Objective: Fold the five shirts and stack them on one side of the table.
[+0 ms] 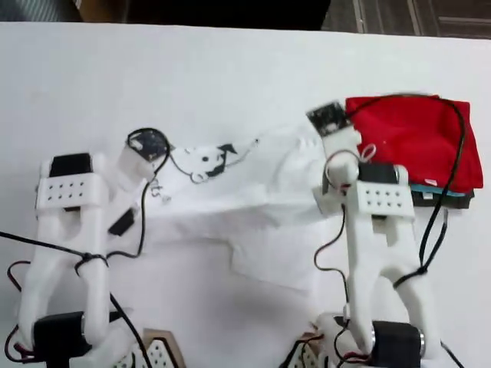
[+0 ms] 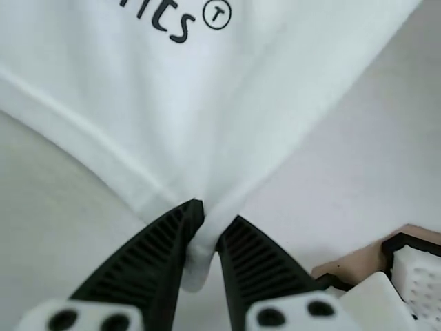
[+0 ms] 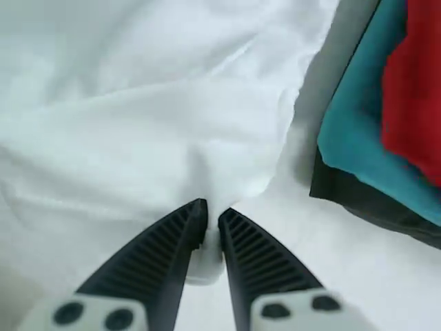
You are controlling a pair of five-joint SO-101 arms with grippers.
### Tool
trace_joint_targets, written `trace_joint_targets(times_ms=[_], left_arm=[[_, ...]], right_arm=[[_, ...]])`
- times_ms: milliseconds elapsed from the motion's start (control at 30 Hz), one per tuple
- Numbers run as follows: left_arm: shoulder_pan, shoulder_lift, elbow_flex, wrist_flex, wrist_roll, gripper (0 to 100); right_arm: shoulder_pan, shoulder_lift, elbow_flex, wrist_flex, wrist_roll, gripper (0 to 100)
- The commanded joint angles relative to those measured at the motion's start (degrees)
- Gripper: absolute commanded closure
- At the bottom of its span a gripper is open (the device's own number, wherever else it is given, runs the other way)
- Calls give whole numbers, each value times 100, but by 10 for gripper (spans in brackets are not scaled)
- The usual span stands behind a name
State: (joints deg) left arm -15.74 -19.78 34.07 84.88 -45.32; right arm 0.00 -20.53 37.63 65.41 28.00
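Note:
A white shirt (image 1: 245,195) with a black printed figure lies spread across the middle of the white table, stretched between the two arms. My left gripper (image 2: 209,224) is shut on a pinch of the white shirt (image 2: 207,103) near its hem, at the shirt's left end in the high view. My right gripper (image 3: 211,221) is shut on a fold of the white shirt (image 3: 151,131) at its right end, beside the stack. A stack of folded shirts (image 1: 430,146) sits at the table's right side: red on top, teal and dark ones beneath (image 3: 358,138).
The white table (image 1: 153,69) spreads wide behind and to the left of the shirt. Black cables hang off both arms, one looping over the red shirt. The arm bases and a wooden piece (image 2: 358,258) stand at the near edge.

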Motion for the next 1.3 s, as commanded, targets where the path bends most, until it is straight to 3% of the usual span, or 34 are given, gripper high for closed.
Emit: trace_joint_targets(times_ms=[0,167,400,667,767,1267], left_arm=[[-158,-229,4,123,-26,975],[-176,-229,532,18,-53,975],[-176,-185,1244,-905,-18,975],[-501,1292,690,-1213,-53,972],[-738,1688,259,-1116,-62,972],[-818,1785,-356,-1002,-53,966]], right_arm=[[295,-365,316,-251,185,976],[338,-365,695,-400,211,976],[338,-365,1099,-637,211,976],[295,-365,1371,-699,229,974],[295,-374,1371,-629,589,928],[180,-409,1125,-646,677,897]])
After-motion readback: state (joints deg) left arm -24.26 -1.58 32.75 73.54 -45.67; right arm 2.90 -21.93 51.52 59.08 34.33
